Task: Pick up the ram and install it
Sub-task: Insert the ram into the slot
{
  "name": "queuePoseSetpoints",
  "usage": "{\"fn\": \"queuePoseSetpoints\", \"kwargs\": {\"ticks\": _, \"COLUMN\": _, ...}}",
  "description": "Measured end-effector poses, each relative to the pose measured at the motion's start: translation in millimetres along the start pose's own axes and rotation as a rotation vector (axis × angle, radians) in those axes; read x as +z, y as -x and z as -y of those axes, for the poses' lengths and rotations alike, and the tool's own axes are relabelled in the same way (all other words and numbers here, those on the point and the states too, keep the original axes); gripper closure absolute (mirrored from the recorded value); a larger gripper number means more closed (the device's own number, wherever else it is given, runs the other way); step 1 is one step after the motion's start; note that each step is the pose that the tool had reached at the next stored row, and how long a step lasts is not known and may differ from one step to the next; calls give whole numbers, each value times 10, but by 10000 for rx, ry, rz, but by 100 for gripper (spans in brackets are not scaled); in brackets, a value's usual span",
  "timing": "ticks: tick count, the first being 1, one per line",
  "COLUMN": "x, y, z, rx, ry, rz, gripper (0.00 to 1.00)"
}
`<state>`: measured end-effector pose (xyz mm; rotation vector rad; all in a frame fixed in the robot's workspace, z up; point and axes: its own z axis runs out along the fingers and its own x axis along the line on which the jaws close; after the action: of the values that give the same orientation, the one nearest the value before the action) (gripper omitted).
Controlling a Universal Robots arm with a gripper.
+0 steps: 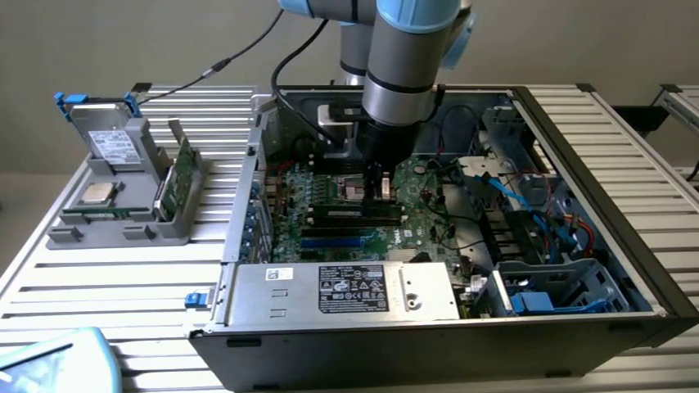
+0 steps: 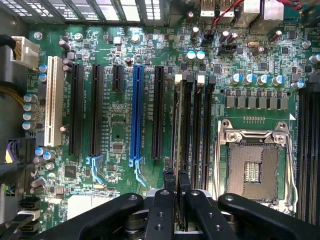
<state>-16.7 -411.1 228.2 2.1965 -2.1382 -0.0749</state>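
My gripper (image 2: 176, 181) reaches down into the open computer case (image 1: 644, 270), over the motherboard (image 1: 327, 192). Its two black fingers (image 2: 169, 186) stand almost together, shut on the ram (image 2: 176, 125). The ram shows edge-on as a thin pale strip running away from the fingertips. It lies along the first of the black memory slots (image 2: 187, 125), beside the empty processor socket (image 2: 252, 167); whether it is seated I cannot tell. In the exterior view the gripper (image 1: 381, 190) stands upright over the memory slots (image 1: 355, 214) in the middle of the board.
A grey holder (image 1: 77, 233) at the exterior view's left carries a small silver processor chip (image 1: 98, 193), a green circuit board on edge (image 1: 175, 176) and a drive (image 1: 110, 143). The power supply (image 1: 339, 291), drive cage (image 1: 557, 286) and cables (image 1: 513, 192) crowd the case.
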Motion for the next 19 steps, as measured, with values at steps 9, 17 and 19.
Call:
{"fn": "queuePoseSetpoints", "kwargs": {"ticks": 9, "x": -1, "y": -2, "z": 16, "rx": -6, "ry": 2, "rz": -3, "gripper": 87}}
{"fn": "queuePoseSetpoints", "kwargs": {"ticks": 17, "x": 16, "y": -2, "z": 18, "rx": -21, "ry": 4, "rz": -35, "gripper": 87}}
{"fn": "queuePoseSetpoints", "kwargs": {"ticks": 19, "x": 16, "y": -2, "z": 17, "rx": -21, "ry": 4, "rz": -37, "gripper": 87}}
